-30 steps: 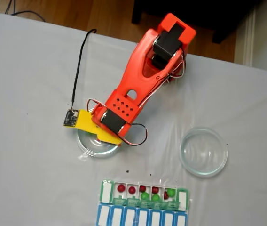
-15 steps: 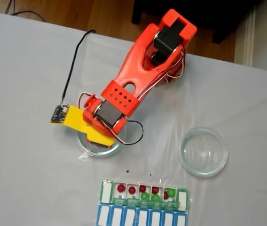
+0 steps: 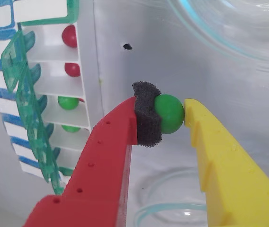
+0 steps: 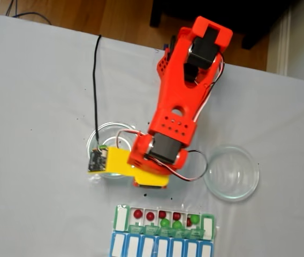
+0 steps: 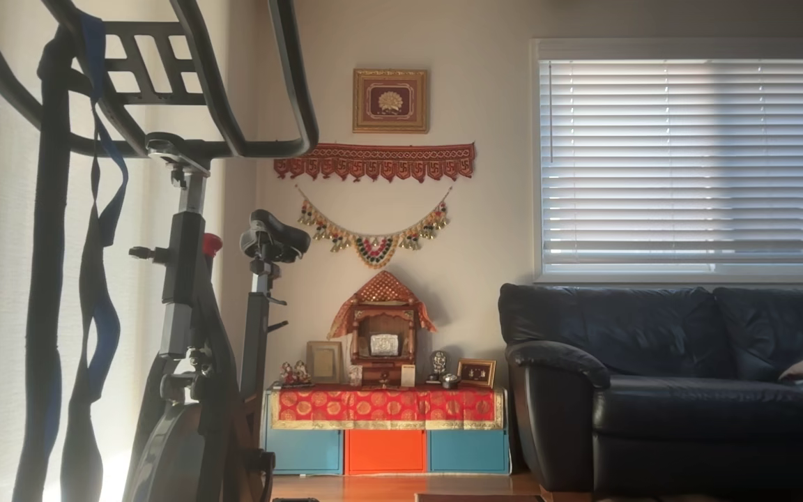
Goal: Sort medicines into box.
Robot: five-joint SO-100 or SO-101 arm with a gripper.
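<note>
Clamping a green pill (image 3: 168, 113) between its fingers, the gripper (image 3: 172, 114) hangs near the box (image 4: 121, 218) (eight pills already sorted, apparently); this one doesn't look last.

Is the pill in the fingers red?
No, the pill pinched between the foam-padded red finger and the yellow finger in the wrist view is green.

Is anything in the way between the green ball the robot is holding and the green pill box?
Nothing visible blocks it. In the wrist view the pincer grips the green pill, and only bare white table lies between it and the box, whose lids stand open.
</note>
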